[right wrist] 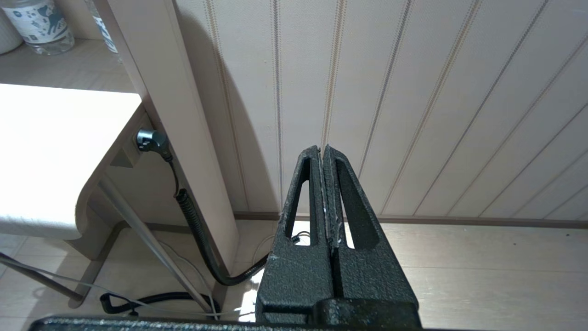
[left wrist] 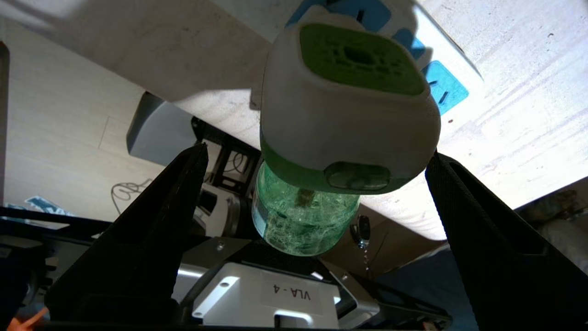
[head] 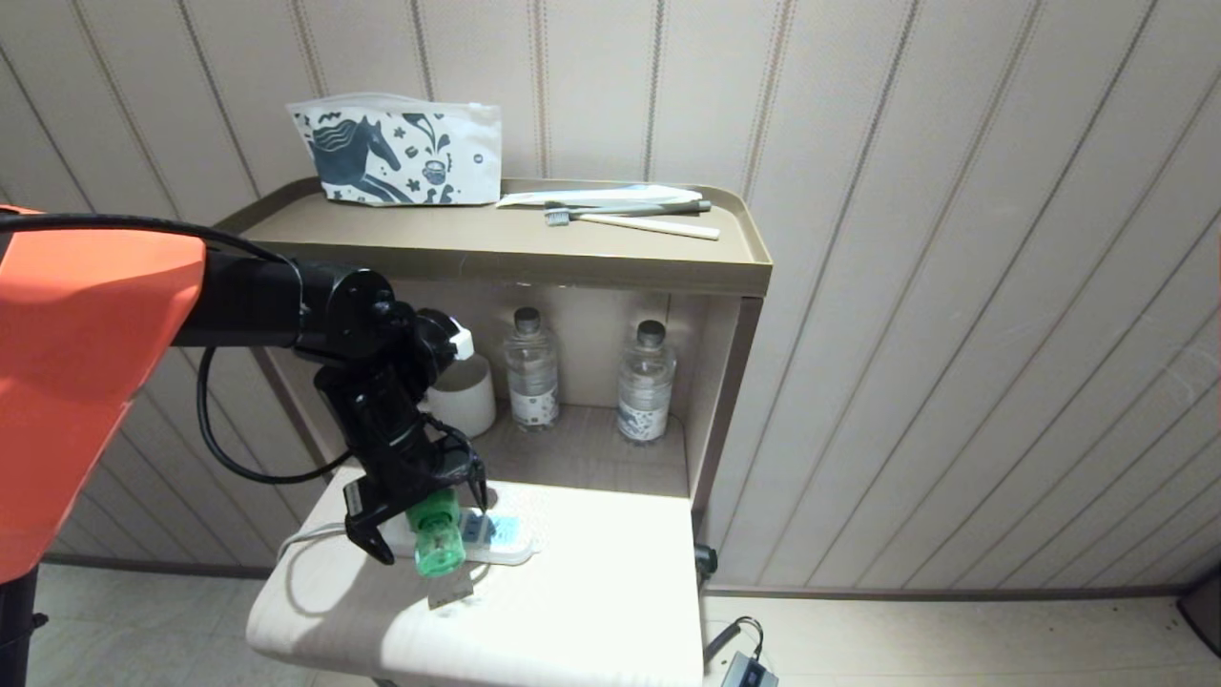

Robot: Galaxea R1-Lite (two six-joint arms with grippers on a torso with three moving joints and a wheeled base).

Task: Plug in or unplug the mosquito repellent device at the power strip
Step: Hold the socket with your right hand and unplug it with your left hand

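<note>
The left gripper (head: 420,520), jaws spread wide and gripping nothing, straddles the mosquito repellent device (head: 436,540) plugged into the power strip (head: 482,539) on the table (head: 591,611); it should square up around the white body before closing.

bottles (head: 532,380) crowd shelf recess, table front (head: 534,620) open

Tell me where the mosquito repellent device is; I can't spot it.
The mosquito repellent device sits on the power strip on the pale table, between the open left gripper fingers.
</note>
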